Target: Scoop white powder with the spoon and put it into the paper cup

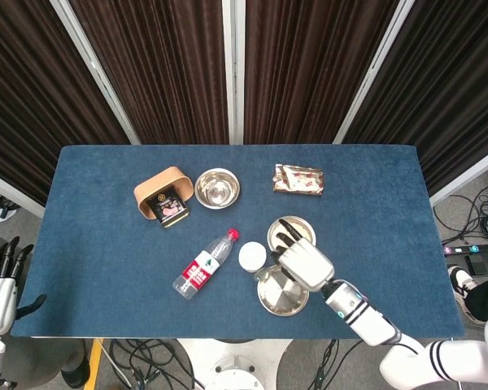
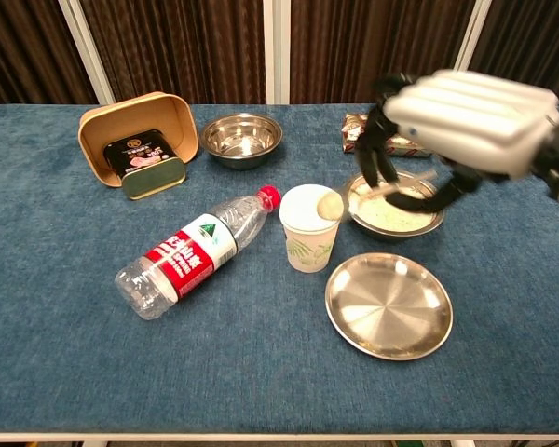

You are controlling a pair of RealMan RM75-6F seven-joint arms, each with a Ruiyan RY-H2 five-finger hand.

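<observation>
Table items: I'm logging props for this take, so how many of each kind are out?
Metal bowls: 2
Metal plate: 1
Paper cup: 1
Spoon: 1
Water bottle: 1
Paper tub: 1
Tin: 1
Foil packet: 1
Total: 9

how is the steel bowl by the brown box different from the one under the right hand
The bowl beside the brown box, the far bowl, is empty and nothing hangs over it. The near bowl holds white powder and sits below the right hand, next to the paper cup. Both are round, shiny metal and upright.
</observation>
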